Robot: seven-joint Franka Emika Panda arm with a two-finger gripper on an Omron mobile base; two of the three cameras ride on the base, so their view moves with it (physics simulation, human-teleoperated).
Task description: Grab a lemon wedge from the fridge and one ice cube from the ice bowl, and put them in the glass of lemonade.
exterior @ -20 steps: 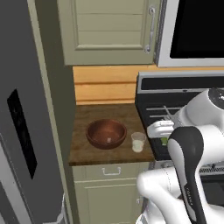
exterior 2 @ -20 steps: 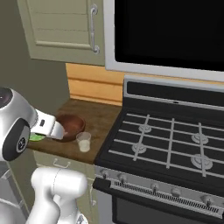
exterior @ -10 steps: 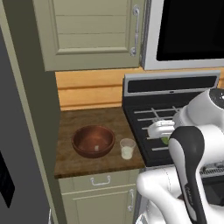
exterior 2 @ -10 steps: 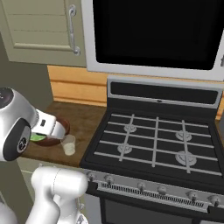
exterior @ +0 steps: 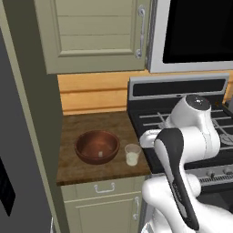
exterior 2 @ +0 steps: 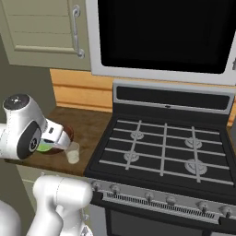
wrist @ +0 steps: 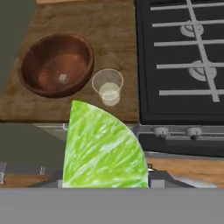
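Your base has turned right, bringing the stove (exterior 2: 161,147) into fuller view. Your claw (wrist: 105,183) grips the lemon wedge (wrist: 101,146), with the glass of lemonade (wrist: 108,86) just ahead and below, ready for a drop.

A home kitchen, rendered — a black gas stove (exterior 2: 161,147) with grates and front knobs stands beside a short wooden tabletop (exterior: 91,129), beige panelled cupboards (exterior: 95,34) hang above and sit below, a black microwave (exterior 2: 161,34) is mounted over the stove, and a grey fridge (exterior: 13,173) flanks the left.
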